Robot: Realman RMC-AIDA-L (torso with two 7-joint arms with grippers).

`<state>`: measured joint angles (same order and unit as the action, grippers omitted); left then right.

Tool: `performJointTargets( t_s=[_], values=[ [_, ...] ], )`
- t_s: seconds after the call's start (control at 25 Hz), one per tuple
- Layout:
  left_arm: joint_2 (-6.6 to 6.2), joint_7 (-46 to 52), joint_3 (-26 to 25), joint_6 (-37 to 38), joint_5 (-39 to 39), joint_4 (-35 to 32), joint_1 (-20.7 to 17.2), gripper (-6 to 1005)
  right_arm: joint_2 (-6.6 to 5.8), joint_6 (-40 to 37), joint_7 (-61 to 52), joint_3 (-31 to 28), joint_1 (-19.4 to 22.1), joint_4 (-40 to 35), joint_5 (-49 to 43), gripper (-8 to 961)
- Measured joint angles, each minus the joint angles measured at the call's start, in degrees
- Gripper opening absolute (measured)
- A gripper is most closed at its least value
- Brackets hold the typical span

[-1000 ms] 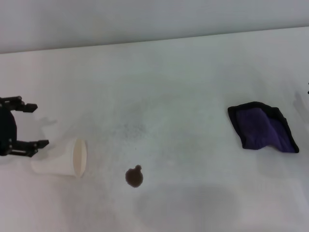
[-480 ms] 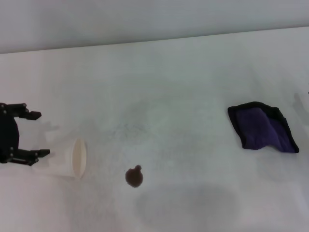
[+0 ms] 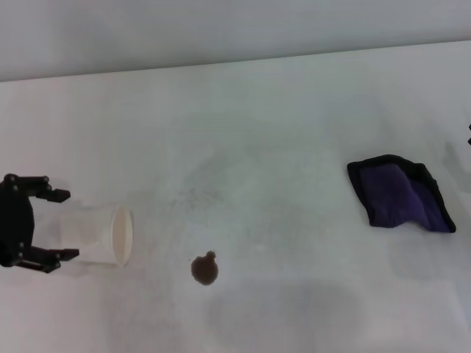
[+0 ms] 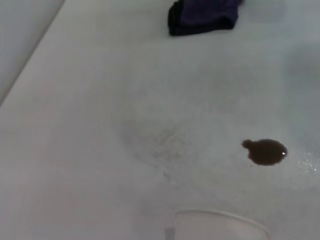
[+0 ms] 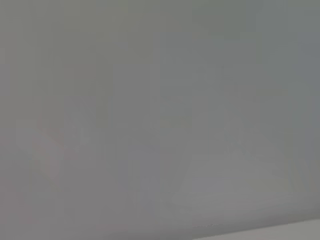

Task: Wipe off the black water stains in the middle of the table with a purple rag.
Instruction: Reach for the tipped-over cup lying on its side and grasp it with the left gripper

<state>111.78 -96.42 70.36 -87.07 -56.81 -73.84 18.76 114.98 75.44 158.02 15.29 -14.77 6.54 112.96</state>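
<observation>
Left gripper (image 3: 62,225) sits at the table's left side, jaws spread wide, one finger on each side of a white paper cup (image 3: 99,236) lying on its side; the fingertips flank the cup's base end but contact can't be confirmed, looks like a gap on both sides. Cup mouth points away from the gripper, toward the stain

Black water stains (image 3: 204,270): one small dark blot with a little nub, on the table (image 3: 250,132) just past the cup's open rim, slightly nearer the robot than the gripper, not touching the cup. In the left wrist view the blot (image 4: 265,151) lies just beyond the cup rim (image 4: 220,222), glossy and wet-looking

Purple rag (image 3: 401,193): crumpled, purple with black border, far across the table from the left gripper, well apart from both stain and cup, lying flat by itself. Left wrist view shows the rag (image 4: 202,16) at the far end, beyond the stain

Right gripper: fingers not seen, right wrist view shows only plain grey surface; a dark sliver at the head view's right edge can't be identified
</observation>
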Motion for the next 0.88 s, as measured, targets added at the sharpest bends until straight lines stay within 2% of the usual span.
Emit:
performJointTargets(
  t_s=[0.52, 0.72, 0.88],
  values=[
    [-0.19, 0.41, 3.08, -0.81, 2.02, -1.11, -0.84, 877, 0.07, 1.29, 0.29, 0.3, -0.55, 1.33, -0.06, 870],
    [-0.16, 0.71, 5.91, 1.44, 4.91, -0.89, -0.96, 877, 0.07, 1.29, 0.35, 0.57, -0.78, 1.41, -0.11, 870],
    [-0.16, 0.66, 6.02, 2.94, 4.9, -1.36, -0.86, 877, 0.07, 1.27, 0.36, 0.67, -0.62, 1.46, -0.17, 870]
  ],
)
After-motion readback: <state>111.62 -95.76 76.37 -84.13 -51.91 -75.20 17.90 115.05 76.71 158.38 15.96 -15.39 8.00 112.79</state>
